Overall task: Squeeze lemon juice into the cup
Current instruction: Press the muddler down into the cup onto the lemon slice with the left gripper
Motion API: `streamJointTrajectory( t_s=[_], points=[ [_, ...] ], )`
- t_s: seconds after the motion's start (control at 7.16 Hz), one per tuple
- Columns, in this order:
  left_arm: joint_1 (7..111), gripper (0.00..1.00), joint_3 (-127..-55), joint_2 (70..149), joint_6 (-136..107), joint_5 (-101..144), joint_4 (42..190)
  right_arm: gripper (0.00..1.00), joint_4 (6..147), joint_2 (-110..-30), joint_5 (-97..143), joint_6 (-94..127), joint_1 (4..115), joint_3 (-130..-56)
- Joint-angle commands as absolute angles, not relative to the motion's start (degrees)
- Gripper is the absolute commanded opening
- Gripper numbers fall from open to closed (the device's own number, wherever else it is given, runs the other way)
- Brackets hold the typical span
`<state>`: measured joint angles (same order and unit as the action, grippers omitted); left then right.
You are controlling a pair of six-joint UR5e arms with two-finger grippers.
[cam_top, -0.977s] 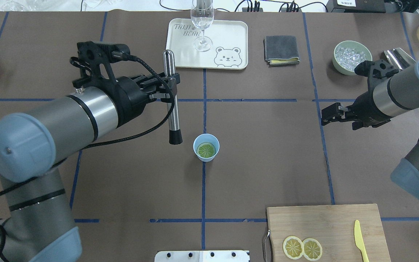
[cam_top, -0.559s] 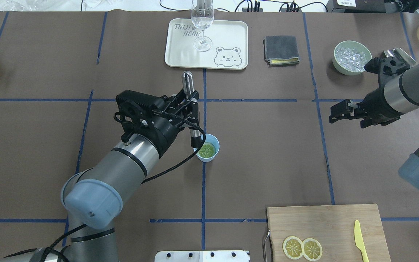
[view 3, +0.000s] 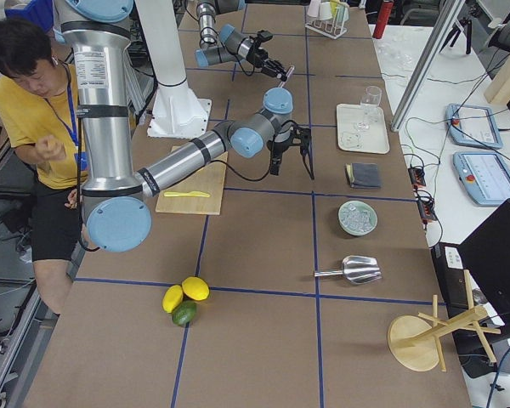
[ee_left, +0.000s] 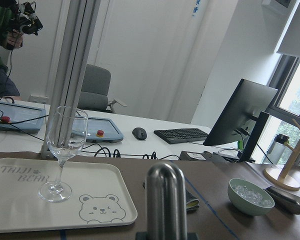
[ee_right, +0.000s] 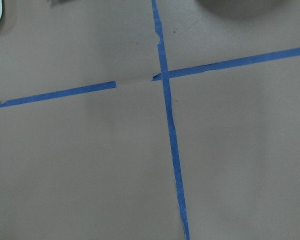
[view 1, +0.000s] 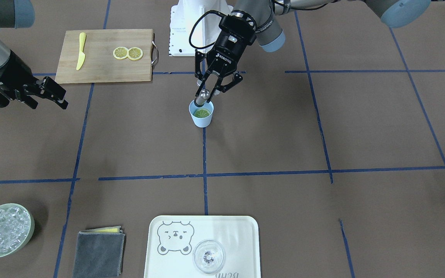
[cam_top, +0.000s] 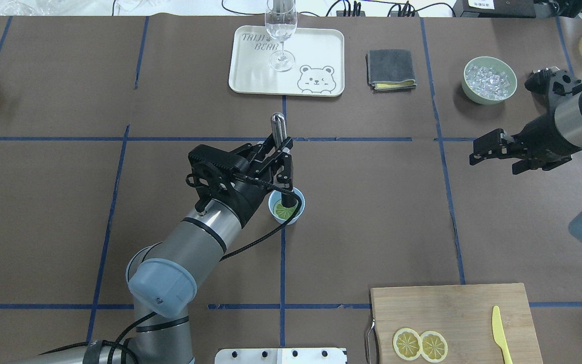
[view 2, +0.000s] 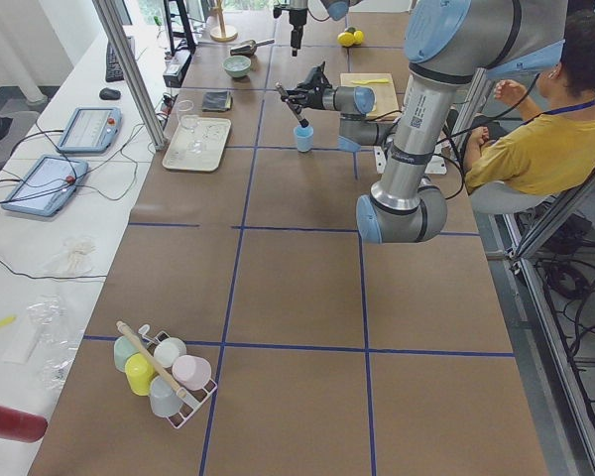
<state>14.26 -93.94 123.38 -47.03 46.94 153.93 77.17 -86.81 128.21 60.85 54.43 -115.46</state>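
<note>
The pale blue cup (cam_top: 296, 194) stands at the table's middle, also in the front view (view 1: 201, 119). A lemon slice (cam_top: 282, 213) lies inside it, greenish-yellow in the front view (view 1: 203, 113). My left gripper (cam_top: 285, 151) is shut on a steel muddler (cam_top: 278, 126) with a black tip. The muddler is tilted and its tip is just above the cup. Its rounded top fills the bottom of the left wrist view (ee_left: 166, 200). My right gripper (cam_top: 479, 150) is open and empty, far right of the cup.
A wooden board (cam_top: 452, 313) at the front right holds two more lemon slices (cam_top: 406, 344) and a yellow knife (cam_top: 498, 328). A bear tray (cam_top: 316, 55) with a wine glass (cam_top: 281, 30), a grey cloth (cam_top: 390, 69) and a green bowl of ice (cam_top: 489, 80) stand at the back.
My left arm swung right and down. The muddler's tip went from left of the cup to just above it. My right arm drew back to the right.
</note>
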Motion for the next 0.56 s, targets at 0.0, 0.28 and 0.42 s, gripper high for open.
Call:
streamJointTrajectory(
  t_s=[0.0, 0.28, 0.42],
  points=[
    [14.2, 0.0, -91.8, 123.5, -47.0, 46.3, 154.2, 1.0, 77.2, -86.8, 128.3, 60.8, 54.5, -115.6],
    [13.8, 0.0, -88.9, 123.8, -47.1, 46.4, 154.6, 1.0, 77.2, -86.7, 128.3, 60.8, 54.4, -115.3],
    [12.8, 0.0, -87.7, 123.7, -47.1, 46.4, 154.6, 1.0, 77.2, -86.7, 128.3, 60.8, 54.4, -115.4]
  ],
)
